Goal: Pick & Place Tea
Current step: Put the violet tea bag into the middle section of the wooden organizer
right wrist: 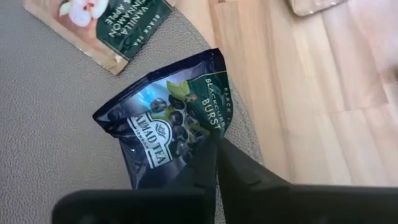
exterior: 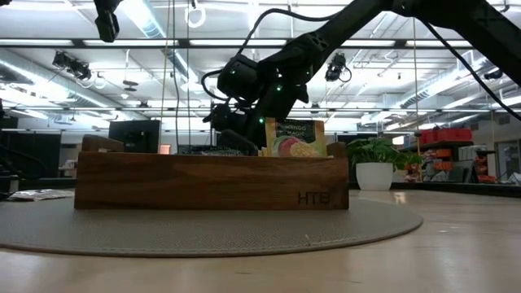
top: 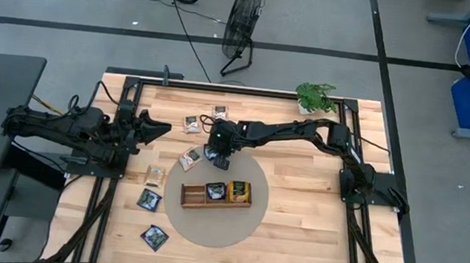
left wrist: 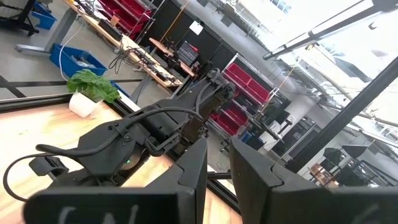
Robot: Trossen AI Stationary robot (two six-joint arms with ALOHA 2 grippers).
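Pinching the dark blue tea sachet (right wrist: 171, 134) by its corner, right gripper (right wrist: 216, 163) jaws clamped shut, at the round mat's (top: 175, 221) far edge. Feels flimsy, slippery, so I'd grip deeper.

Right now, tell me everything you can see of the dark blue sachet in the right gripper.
The dark blue sachet is a glossy foil-looking square, printed with berries, leaves and white Ahmad Tea lettering, plus a green blackcurrant label. It is slightly crumpled and tilted, one edge pinched between the shut fingers of the right gripper. It sits over the edge of the round grey mat, beside a beige vanilla sachet.
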